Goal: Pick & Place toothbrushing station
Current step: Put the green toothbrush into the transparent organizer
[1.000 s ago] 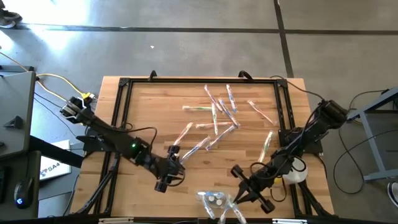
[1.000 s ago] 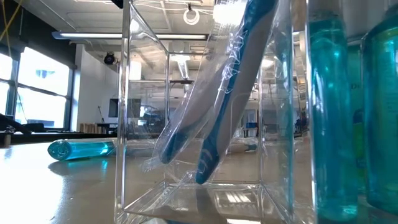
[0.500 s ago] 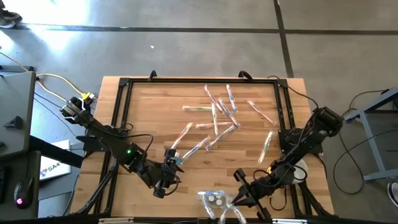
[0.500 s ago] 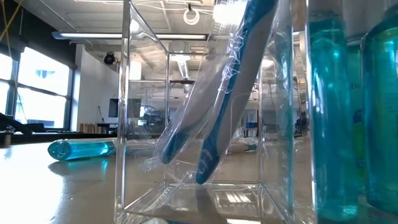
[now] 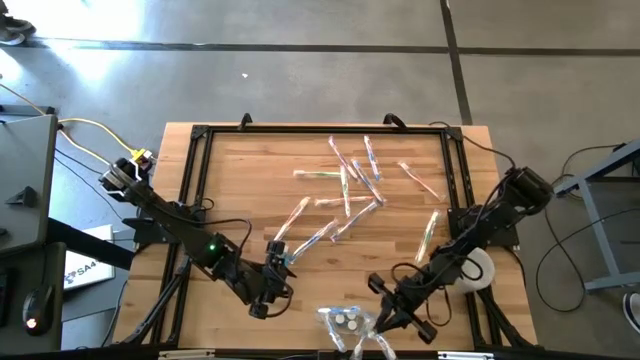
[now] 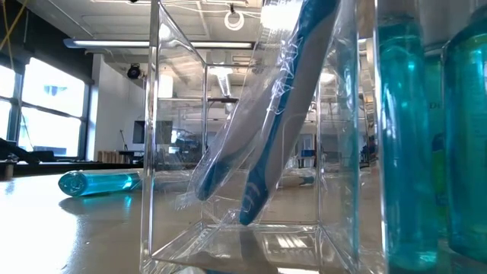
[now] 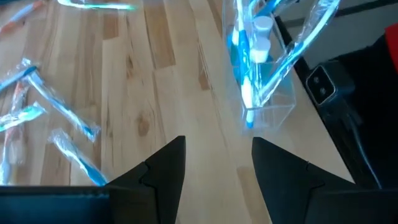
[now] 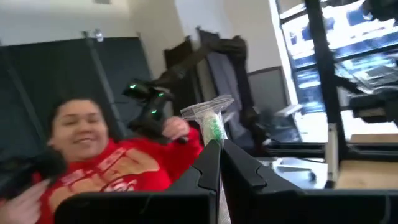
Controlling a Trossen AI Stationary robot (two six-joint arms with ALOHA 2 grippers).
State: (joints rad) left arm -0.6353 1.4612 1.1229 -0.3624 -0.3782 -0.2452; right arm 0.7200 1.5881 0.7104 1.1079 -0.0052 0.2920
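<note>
A clear plastic holder (image 5: 348,324) stands at the table's near edge; in the low view (image 6: 228,228) it has wrapped blue toothbrushes (image 6: 281,114) leaning in it. Several wrapped toothbrushes (image 5: 345,185) lie scattered on the wooden table. My right gripper (image 5: 383,312) is just right of the holder, shut on a wrapped green-headed toothbrush (image 8: 212,121). My left gripper (image 5: 270,292) is left of the holder, open and empty; its wrist view shows the holder (image 7: 261,93) beyond its fingers. My right gripper pinches the wrapped toothbrush between its two fingers (image 8: 208,165). The green head end (image 8: 213,126) sticks out past the fingertips, lifted clear of the table. The fingers point roughly level toward the table's near side. The rest of the toothbrush is hidden by the fingers.
Teal bottles (image 6: 426,129) stand beside the holder, and a teal tube (image 6: 99,183) lies on the table. A black frame (image 5: 200,140) borders the tabletop. A person in a red top (image 8: 106,168) is beyond the table's near side. Bare wood (image 5: 240,190) lies at the left.
My right gripper has gone a little toward the table's near edge and then left, closer to the clear holder, still shut on the wrapped toothbrush.
</note>
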